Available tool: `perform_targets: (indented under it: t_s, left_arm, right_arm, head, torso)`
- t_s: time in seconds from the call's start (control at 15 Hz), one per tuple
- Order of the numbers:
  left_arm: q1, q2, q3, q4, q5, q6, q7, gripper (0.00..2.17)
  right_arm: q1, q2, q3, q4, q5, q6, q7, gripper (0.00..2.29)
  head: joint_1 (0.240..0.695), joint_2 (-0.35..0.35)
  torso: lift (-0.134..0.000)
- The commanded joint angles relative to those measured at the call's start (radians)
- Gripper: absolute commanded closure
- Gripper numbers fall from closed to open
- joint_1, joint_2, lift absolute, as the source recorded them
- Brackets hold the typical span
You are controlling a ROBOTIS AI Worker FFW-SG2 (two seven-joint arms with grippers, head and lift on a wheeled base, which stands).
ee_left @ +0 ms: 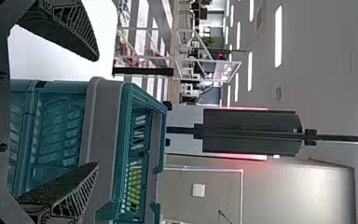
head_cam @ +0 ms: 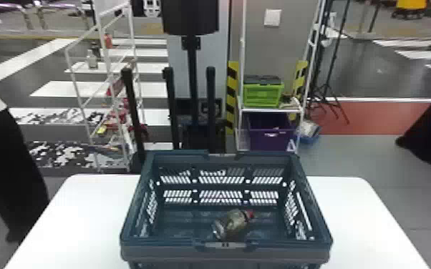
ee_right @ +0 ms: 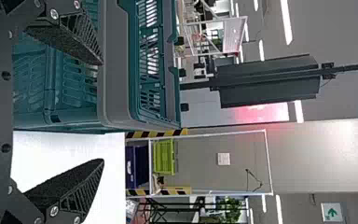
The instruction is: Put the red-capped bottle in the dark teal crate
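the left gripper and right gripper both have their fingers spread with nothing between them, on the near side of the crate. a low forward swing of either could catch the crate's near wall, shove it toward the table's far edge and set the bottle rolling. that wall also bars any low reach to the bottle, which lies on its side on the crate floor, cap toward the table's right edge. past the far edge stand a dark panel on a pole, a purple bin and a green box.
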Motion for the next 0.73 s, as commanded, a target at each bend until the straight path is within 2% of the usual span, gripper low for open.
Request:
perform_targets:
  t_s: [0.0, 0.67]
  left_arm:
    - [0.000, 0.002, 0.001, 0.003, 0.001, 0.000, -0.003, 0.08]
    - [-0.002, 0.003, 0.018, 0.014, 0.021, 0.000, -0.020, 0.08]
  right_arm:
    - [0.000, -0.001, 0.000, 0.002, 0.000, 0.000, 0.000, 0.15]
    - [0.003, 0.002, -0.002, 0.000, 0.005, 0.000, 0.000, 0.15]
  head:
    - [0.499, 0.000]
    - [0.499, 0.000]
  torso:
    - [0.000]
    - [0.000]
